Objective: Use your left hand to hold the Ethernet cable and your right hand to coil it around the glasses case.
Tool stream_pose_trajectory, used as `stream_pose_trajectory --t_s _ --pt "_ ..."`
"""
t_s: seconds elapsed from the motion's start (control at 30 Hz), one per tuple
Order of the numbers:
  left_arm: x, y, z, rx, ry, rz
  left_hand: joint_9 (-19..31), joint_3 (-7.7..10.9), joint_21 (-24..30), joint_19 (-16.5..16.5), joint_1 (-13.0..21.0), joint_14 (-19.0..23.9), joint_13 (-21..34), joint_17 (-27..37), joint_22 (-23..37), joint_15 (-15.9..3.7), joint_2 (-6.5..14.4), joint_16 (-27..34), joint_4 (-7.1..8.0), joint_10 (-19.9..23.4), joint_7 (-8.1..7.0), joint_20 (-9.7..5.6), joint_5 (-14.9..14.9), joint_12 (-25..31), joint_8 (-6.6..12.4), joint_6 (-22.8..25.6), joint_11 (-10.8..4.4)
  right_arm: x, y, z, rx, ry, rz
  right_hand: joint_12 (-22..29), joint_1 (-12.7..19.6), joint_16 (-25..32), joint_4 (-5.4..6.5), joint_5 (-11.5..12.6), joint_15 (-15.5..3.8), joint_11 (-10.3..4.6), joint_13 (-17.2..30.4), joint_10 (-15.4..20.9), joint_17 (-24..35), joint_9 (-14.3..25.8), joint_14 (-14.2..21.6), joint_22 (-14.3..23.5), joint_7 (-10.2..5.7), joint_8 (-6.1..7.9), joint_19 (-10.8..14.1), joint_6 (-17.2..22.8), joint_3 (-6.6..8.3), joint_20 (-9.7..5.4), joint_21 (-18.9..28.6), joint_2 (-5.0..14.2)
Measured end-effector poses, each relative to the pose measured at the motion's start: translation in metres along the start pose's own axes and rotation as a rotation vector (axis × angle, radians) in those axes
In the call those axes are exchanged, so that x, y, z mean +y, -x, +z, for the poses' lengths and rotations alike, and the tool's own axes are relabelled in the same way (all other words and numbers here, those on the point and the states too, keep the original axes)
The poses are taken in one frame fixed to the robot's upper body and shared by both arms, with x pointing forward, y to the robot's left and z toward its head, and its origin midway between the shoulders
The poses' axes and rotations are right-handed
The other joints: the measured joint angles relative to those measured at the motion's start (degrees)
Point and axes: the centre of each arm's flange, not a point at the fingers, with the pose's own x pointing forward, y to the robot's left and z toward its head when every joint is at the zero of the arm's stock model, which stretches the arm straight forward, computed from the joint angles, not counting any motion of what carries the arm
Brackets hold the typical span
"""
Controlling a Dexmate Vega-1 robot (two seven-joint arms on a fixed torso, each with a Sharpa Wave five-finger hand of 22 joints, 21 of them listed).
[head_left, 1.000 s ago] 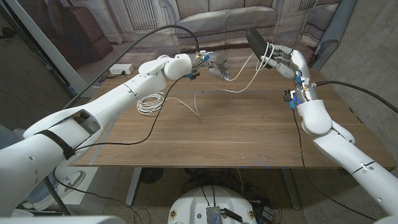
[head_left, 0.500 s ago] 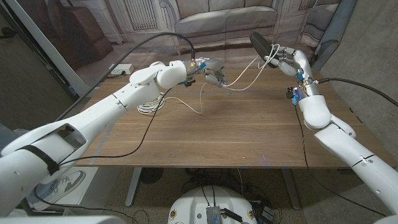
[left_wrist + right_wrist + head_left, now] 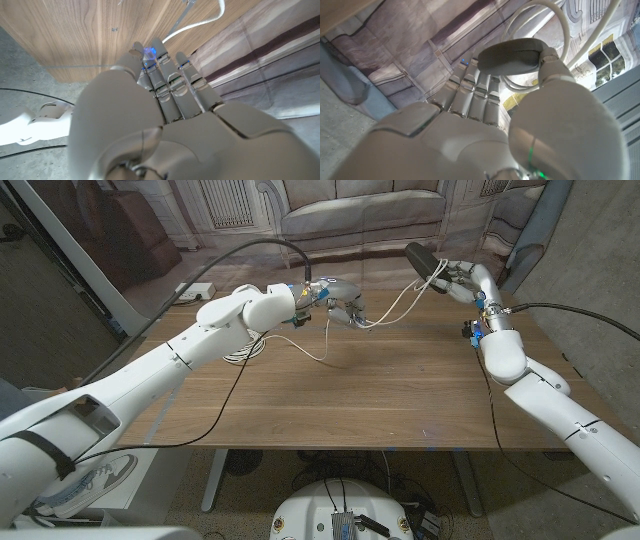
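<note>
- Your left hand (image 3: 342, 300) is raised over the far side of the table (image 3: 380, 390), fingers pinching the white cable (image 3: 395, 308).
- Your right hand (image 3: 455, 278) grips the dark glasses case (image 3: 422, 256) above the far right corner, with loops of cable round it.
- The cable sags between both hands; the rest trails over the wood to a coil.
- The coil (image 3: 243, 348) lies under your left forearm.

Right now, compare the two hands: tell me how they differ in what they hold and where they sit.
The left hand grips the white Ethernet cable low over the table's far edge; the right hand holds the dark glasses case higher, beyond that edge. The left hand has only cable in it, while the right hand's case already has cable looped around it. Both are raised off the table, joined by the slack cable between them.
</note>
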Motion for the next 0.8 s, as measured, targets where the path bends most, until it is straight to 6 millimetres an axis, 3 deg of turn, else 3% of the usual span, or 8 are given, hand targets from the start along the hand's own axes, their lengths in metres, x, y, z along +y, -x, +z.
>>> stream_pose_trajectory --t_s 0.23,0.8 --pt "0.016 0.004 0.010 -0.026 -0.024 0.045 0.01 0.00 0.00 0.00 0.00 0.00 0.00 0.00 0.00 0.00 0.00 0.00 0.00 0.00 0.00 0.00 -0.05 0.02 0.00 0.00 0.00 0.003 0.002 -0.007 0.026 0.039 0.006 0.00 0.00 0.00 -0.01 -0.03 -0.35 -0.01 -0.05 -0.01 0.00 0.02 0.70 0.00 0.00 -0.06 0.00 0.00 -0.15 0.00 0.00 0.00" --pt "0.075 -0.010 0.032 -0.102 -0.132 0.220 0.27 0.24 0.00 0.00 0.00 0.02 0.00 0.00 0.00 -0.02 -0.01 0.23 -0.24 0.00 -0.01 0.00 0.07 -0.01 -0.02 0.01 0.00 0.038 0.031 -0.018 0.044 0.093 0.119 -0.22 -0.01 -0.22 -0.08 0.01 -0.60 0.00 -0.09 0.00 0.01 0.00 0.58 0.00 0.00 -0.40 0.00 0.00 -0.23 0.00 0.00 0.00"
